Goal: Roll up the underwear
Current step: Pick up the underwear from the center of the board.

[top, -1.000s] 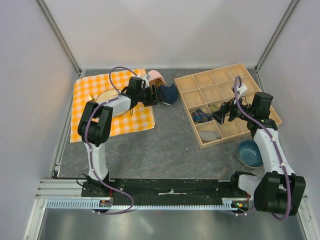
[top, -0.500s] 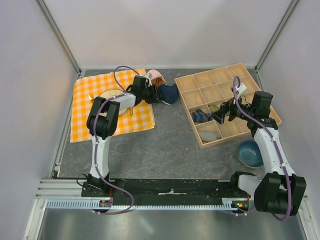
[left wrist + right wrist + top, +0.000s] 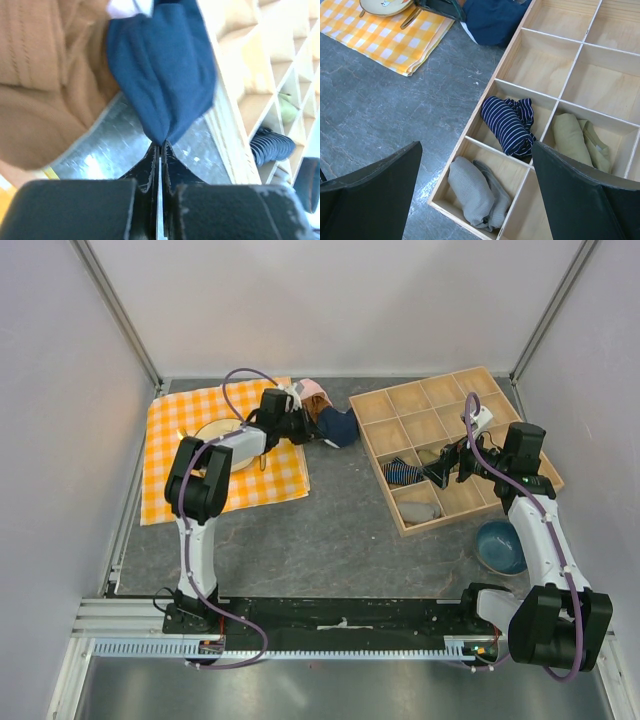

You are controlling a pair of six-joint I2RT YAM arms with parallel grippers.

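The underwear (image 3: 160,75) is a navy-blue cloth lying on the grey table beside the wooden tray, against a brown garment. It also shows from above (image 3: 338,427) and at the top of the right wrist view (image 3: 492,20). My left gripper (image 3: 160,145) is shut on the near tip of the underwear, which bunches to a point between the jaws. From above, that gripper (image 3: 308,427) reaches in from the checked cloth side. My right gripper (image 3: 476,146) hangs open over the tray (image 3: 376,465), with nothing between its fingers.
The divided wooden tray (image 3: 482,100) holds a striped dark-blue roll (image 3: 507,125), a grey roll (image 3: 472,192) and an olive cloth (image 3: 575,140). A brown garment (image 3: 40,100) and a pink one (image 3: 313,390) lie left of the underwear. An orange checked cloth (image 3: 180,475) carries a plate (image 3: 215,430). A blue bowl (image 3: 498,545) stands near right.
My left gripper has closed from open onto the tip of the underwear, with a small shift of the wrist. The right arm has stayed still.
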